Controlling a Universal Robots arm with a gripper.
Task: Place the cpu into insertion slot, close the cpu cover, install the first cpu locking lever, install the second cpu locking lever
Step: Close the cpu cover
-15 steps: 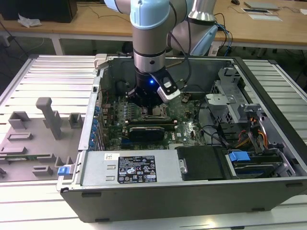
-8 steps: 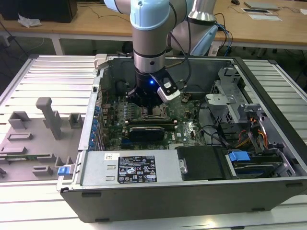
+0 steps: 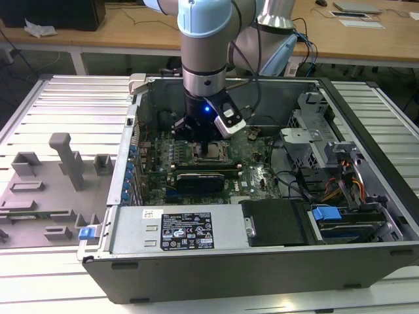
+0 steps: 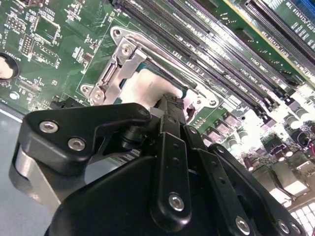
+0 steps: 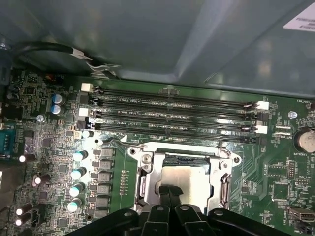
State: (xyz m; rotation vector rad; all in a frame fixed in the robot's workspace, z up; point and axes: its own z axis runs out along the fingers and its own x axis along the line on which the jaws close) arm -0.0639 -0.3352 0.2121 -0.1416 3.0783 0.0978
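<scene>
My gripper (image 3: 211, 145) hangs inside the open computer case, right over the insertion slot (image 3: 213, 154). In both wrist views its black fingertips (image 5: 170, 192) stand shut together with nothing between them, their tips on or just above the cpu (image 5: 194, 178). The pale silver cpu (image 4: 140, 91) lies flat in the insertion slot (image 5: 189, 160). The cpu cover (image 5: 147, 179), a silver frame plate, lies around the chip, which shows through its cut-out; the same cover (image 4: 115, 71) looks lowered. Whether the tips touch the chip I cannot tell.
Long black memory slots (image 5: 177, 115) run just beyond the socket on the green board (image 5: 275, 182). A row of small capacitors (image 5: 78, 172) stands beside it. The case wall (image 3: 196, 232), drive bays (image 3: 314, 131) and cables (image 3: 347, 180) ring the board. Grey fixtures (image 3: 65, 160) sit at the exterior view's left.
</scene>
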